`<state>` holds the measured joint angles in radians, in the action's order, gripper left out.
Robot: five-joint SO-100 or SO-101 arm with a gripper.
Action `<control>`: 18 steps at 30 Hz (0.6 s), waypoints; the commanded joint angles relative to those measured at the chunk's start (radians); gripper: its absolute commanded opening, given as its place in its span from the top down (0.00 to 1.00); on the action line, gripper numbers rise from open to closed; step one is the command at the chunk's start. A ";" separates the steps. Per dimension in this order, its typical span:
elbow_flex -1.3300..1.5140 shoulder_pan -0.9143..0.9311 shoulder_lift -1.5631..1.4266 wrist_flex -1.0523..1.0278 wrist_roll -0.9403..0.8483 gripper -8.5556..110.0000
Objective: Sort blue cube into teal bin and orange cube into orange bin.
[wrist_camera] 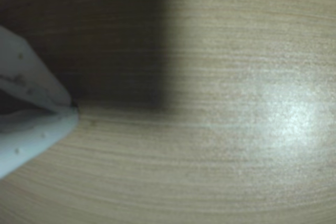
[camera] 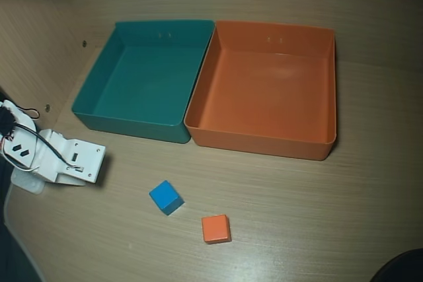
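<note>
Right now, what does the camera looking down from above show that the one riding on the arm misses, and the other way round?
Only the overhead view shows the shallow teal plastic bin, the matching orange plastic bin, the small blue cube and the small orange cube, both cubes lying outside the bins. Only the wrist view shows the pale end effector up close, its fingertips meeting on nothing. Both share the light wood-grain table.
</note>
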<state>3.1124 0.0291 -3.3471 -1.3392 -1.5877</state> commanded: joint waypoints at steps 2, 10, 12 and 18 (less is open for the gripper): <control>0.057 0.002 -0.002 -0.018 0.018 0.97; -0.173 0.005 0.287 -0.006 0.103 0.97; -0.313 0.003 0.425 -0.006 0.179 0.97; -0.802 -0.002 0.848 -0.006 0.364 0.87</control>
<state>2.5848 0.0276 -2.6676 -1.3453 -1.2839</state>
